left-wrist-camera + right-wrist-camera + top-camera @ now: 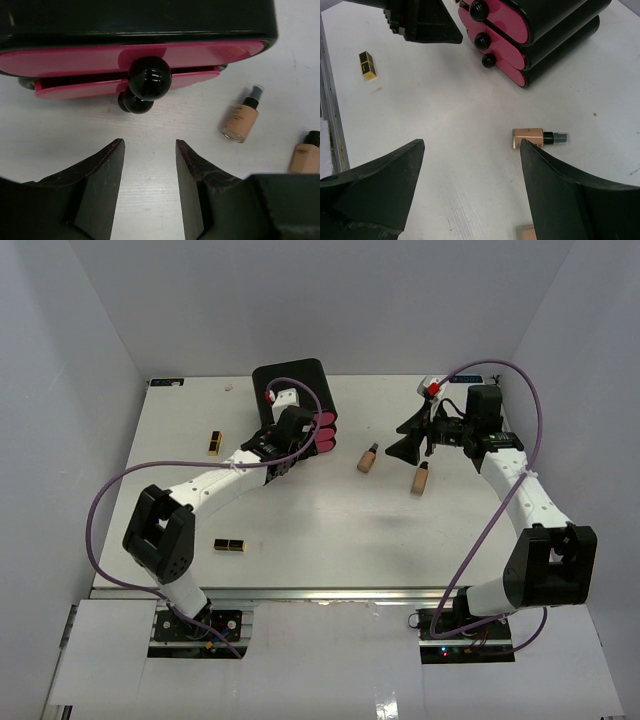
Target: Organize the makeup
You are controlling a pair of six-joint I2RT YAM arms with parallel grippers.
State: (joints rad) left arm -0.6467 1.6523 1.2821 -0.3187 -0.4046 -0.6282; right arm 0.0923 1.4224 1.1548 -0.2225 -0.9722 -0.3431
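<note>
Two tan bottles with dark caps lie on the white table right of the black box: one [368, 458] [242, 116] [530, 137] nearer the box, the other [420, 478] [306, 155] further right. Two black-and-gold lipstick cases lie at the left [215, 443] and near the front [229, 545] [367, 64]. My left gripper [296, 436] [150, 145] hovers just in front of the pink drawers, its jaws partly apart with only bare table between them. Wide open, my right gripper [397, 438] [471, 145] hangs above the table beside the nearer bottle.
The big black box [292, 390] [555, 20] stands at the back middle with three pink drawers, each with a round black knob [150, 77]. In the left wrist view the lower drawer [80, 89] sticks out slightly. White walls enclose the table on three sides.
</note>
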